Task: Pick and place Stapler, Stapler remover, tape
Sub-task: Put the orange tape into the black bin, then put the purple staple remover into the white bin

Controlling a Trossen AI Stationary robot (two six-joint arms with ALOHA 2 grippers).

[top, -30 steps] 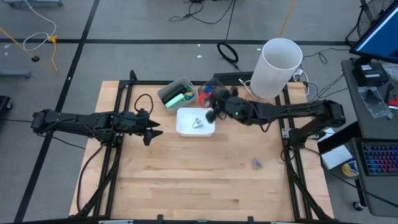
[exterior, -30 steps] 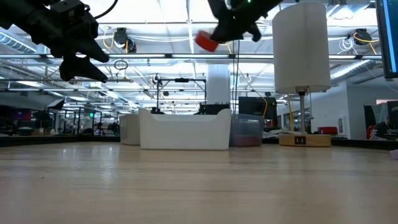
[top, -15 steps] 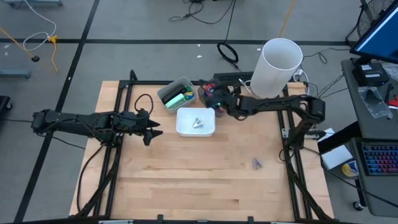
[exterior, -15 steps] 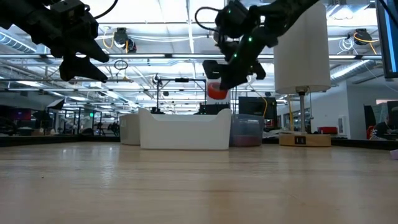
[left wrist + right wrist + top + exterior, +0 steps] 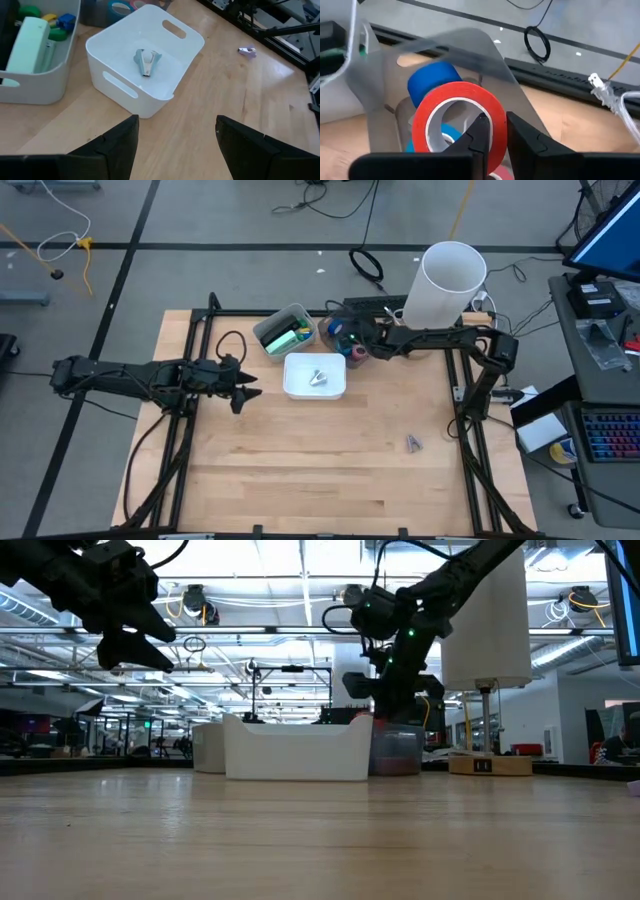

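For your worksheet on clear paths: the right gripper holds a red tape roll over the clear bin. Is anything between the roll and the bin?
Nothing visible blocks it. The right gripper pinches the red tape roll at the open top of the clear bin. Below it lie other tape rolls already in the bin.

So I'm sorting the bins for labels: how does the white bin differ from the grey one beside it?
The white bin holds only a stapler remover; the grey bin holds a pale green stapler plus small coloured items. In the left wrist view the white bin shows handle slots in its walls; one shows on the grey bin too. In the high view the white bin sits nearer the table's middle, the grey bin nearer its far edge. Both are open-topped, standing upright on the wooden table.
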